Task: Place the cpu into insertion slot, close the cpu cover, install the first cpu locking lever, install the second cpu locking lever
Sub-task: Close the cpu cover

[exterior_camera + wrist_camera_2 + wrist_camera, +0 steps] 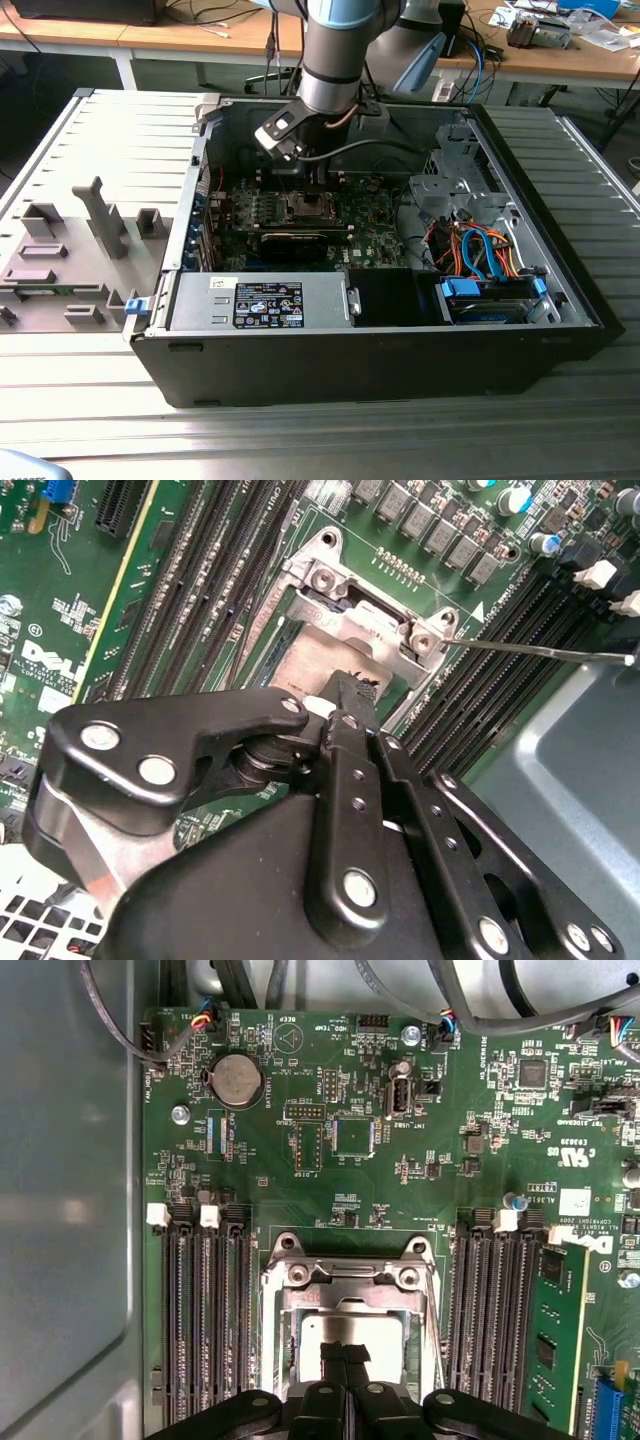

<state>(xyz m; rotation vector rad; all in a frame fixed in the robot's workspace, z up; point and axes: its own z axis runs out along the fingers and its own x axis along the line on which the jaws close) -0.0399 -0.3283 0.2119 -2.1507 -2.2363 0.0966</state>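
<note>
exterior view: arm [325, 60] comes down from the upper middle of the frame into an open computer case [300, 375] lying on a slatted metal table [560, 420]. its wrist is over the insertion slot [305, 205] on the green circuit board [370, 240], centre of the frame. grey fixtures [100, 215] stand on the table toward the exterior view's left.

second wrist view: end effector [352, 685] has its fingers together, nothing between them, tip down at the cpu [300, 670]. a thin metal lever [540, 650] runs out from a corner of the slot across the black memory slots [480, 680].

first wrist view: fingers pressed together, end effector [345, 1352] over the cpu [378, 1332]. the cpu sits in the insertion slot [268, 1310], its silvery top showing through the window of the cpu cover [350, 1298]. the cover looks flat on the slot; cannot tell whether it is latched. memory slots [205, 1320] flank the slot on both sides.
</note>
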